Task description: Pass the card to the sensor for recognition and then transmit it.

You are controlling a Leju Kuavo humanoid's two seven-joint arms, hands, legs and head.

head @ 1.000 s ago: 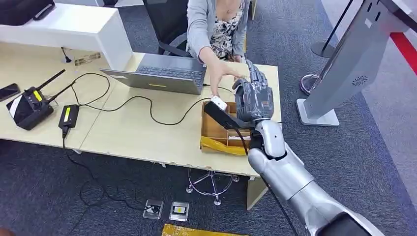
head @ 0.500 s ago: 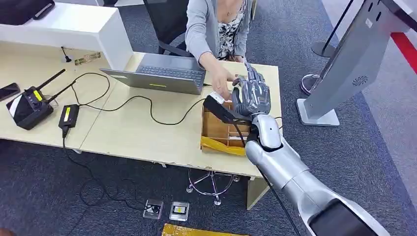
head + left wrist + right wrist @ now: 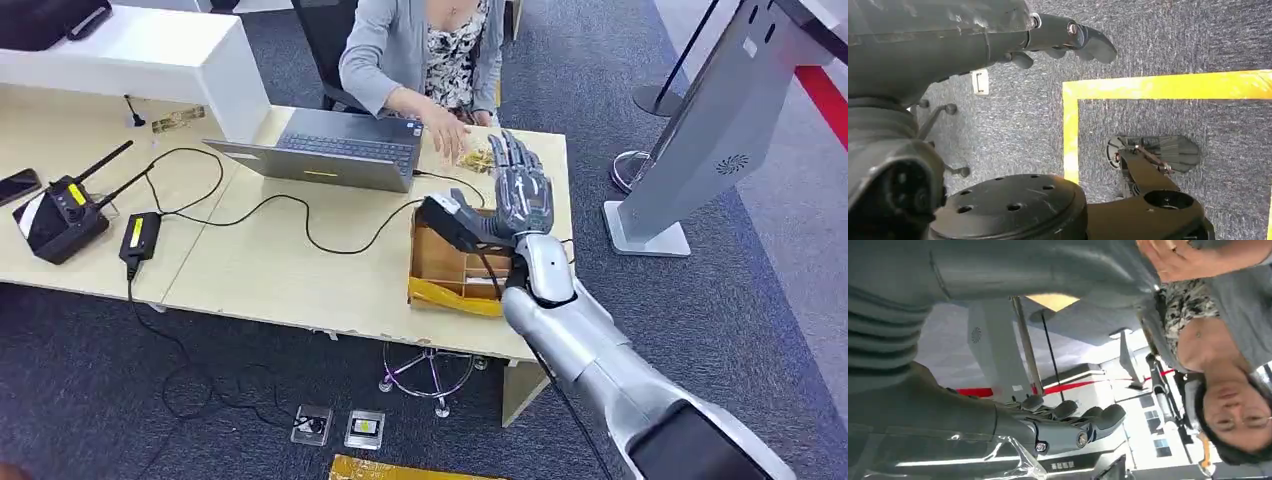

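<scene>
My right hand (image 3: 520, 195) is raised over the right end of the desk (image 3: 280, 270), fingers spread upward, holding nothing. In the right wrist view its fingers (image 3: 1068, 427) stretch out with nothing between them. A seated person's hand (image 3: 445, 128) hovers past my hand, next to the laptop (image 3: 330, 150); the same hand (image 3: 1168, 260) appears in the right wrist view. I cannot tell whether it holds the card. The grey kiosk with a sensor (image 3: 700, 140) stands on the floor to the right. My left hand (image 3: 1058, 35) hangs over the carpet, its fingers loosely extended around nothing.
An open cardboard box (image 3: 440, 262) with compartments sits on the desk just below my right hand. Cables, a black adapter (image 3: 138, 238) and a radio unit (image 3: 60, 215) lie on the left of the desk. A stanchion base (image 3: 655, 100) stands behind the kiosk.
A second ago my right hand held a white card and the person's hand reached for it. Now my fingers are spread with nothing in them, and the person's hand has drawn back toward the laptop.
</scene>
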